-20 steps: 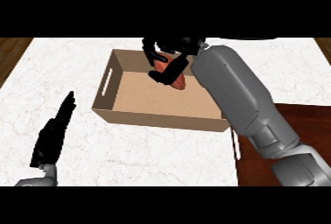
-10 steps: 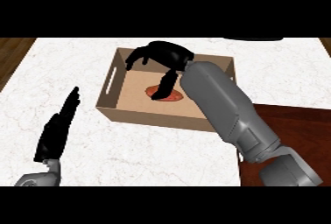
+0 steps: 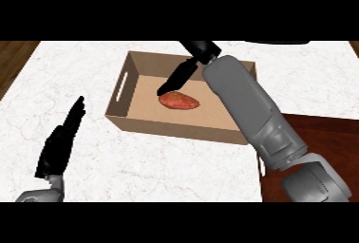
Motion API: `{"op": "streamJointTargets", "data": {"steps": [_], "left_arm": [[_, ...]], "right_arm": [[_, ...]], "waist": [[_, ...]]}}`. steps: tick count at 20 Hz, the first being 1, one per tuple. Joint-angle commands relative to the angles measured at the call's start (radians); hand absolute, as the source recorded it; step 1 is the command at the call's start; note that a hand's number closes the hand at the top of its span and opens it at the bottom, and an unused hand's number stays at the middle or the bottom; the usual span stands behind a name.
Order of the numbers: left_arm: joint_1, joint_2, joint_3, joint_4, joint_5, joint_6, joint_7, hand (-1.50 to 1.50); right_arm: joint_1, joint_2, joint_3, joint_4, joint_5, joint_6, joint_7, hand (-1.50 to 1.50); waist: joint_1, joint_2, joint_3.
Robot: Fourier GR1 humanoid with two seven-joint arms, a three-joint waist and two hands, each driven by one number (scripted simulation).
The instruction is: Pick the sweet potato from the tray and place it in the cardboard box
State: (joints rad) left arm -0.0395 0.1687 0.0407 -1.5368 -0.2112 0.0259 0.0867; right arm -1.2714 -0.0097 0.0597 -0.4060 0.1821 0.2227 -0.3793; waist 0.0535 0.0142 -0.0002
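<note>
The reddish-orange sweet potato (image 3: 179,100) lies on the floor of the open cardboard box (image 3: 133,121), near its middle. My right hand (image 3: 184,72) hovers over the box's far side with straight fingers pointing down-left; their tips end just above the potato's left end and hold nothing. My grey right forearm crosses the box's right wall and hides it. My left hand (image 3: 61,141) rests open at the lower left, fingers straight and pointing up, apart from the box. The dark wooden tray shows at the right, partly behind my right arm.
The box stands on a white marble counter (image 3: 161,166). Dark wood (image 3: 322,137) shows at the upper left corner. The box's left wall has a slot handle (image 3: 125,86).
The right hand has let go of the sweet potato, which now lies on the box floor. Its fingers have straightened and the hand has drawn up and back. The left hand stayed put.
</note>
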Motion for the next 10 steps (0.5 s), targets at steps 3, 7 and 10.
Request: {"op": "streamJointTargets", "data": {"steps": [3, 7, 10], "left_arm": [[-0.011, -0.016, -0.010, 0.001, -0.019, 0.022, 0.003, 0.00], [-0.002, -0.007, -0.014, -0.017, -0.004, -0.007, 0.007, 0.00], [-0.014, 0.001, -0.001, -0.034, 0.006, -0.011, 0.028, 0.00]], "right_arm": [[-0.064, -0.113, -0.192, 0.075, -0.169, 0.116, 0.033, -1.50], [-0.082, -0.201, -0.248, 0.151, -0.183, 0.056, 0.030, -1.50], [-0.051, -0.287, -0.264, 0.189, -0.183, 0.082, 0.009, -1.50]], "waist": [[-0.013, 0.003, 0.000], [0.014, 0.016, 0.000], [0.020, 0.021, 0.001]]}}
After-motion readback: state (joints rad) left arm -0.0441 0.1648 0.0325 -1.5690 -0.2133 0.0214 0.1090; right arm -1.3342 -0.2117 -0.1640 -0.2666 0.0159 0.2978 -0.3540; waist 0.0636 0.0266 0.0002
